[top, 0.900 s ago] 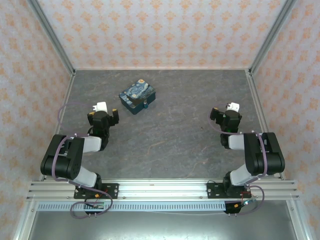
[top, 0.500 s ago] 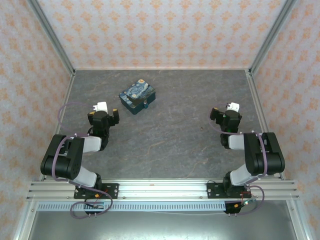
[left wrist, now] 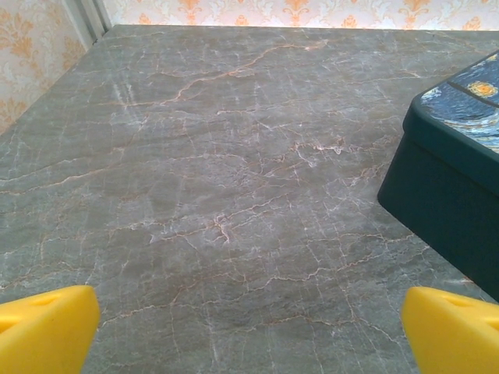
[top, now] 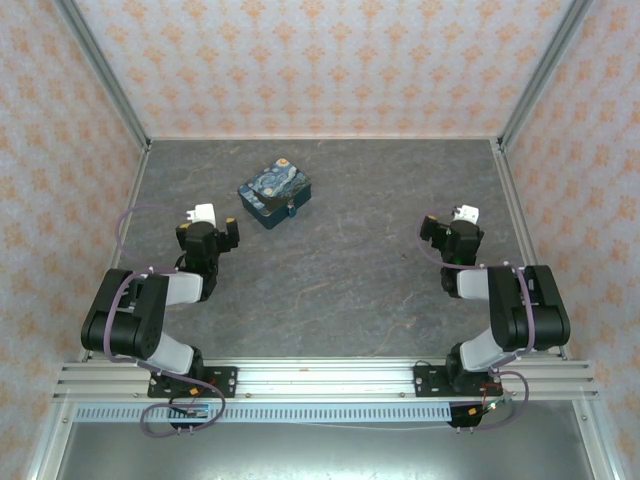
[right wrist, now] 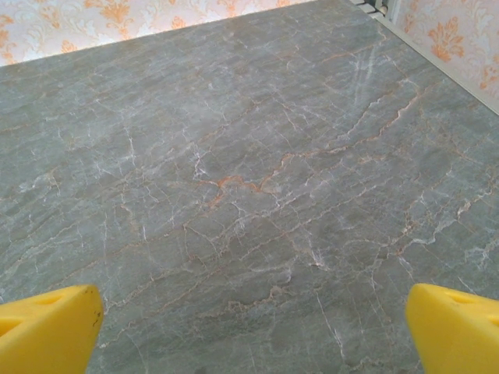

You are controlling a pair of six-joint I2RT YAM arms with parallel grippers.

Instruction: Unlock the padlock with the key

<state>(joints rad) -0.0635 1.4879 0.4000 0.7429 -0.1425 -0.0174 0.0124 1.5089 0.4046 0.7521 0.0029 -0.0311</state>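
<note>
Left end effector (top: 209, 231) and right end effector (top: 450, 232) are held open, empty. Padlock (top: 291, 211) is judged tiny, slick; best pinched across body.

The top external camera looks steeply down from above the near edge over the whole table (top: 350, 270). Both wrist cameras sit low and close, facing forward across it; the one behind the left gripper (left wrist: 249, 331) shares the starry box (left wrist: 456, 179) with the overhead.

Free passage is offered across the tabletop (top: 370, 260) at centre and right. A box (top: 275, 192) is set near the left gripper (top: 215, 225), at its 2 o'clock. Walls (top: 300, 60) close off three sides.
</note>
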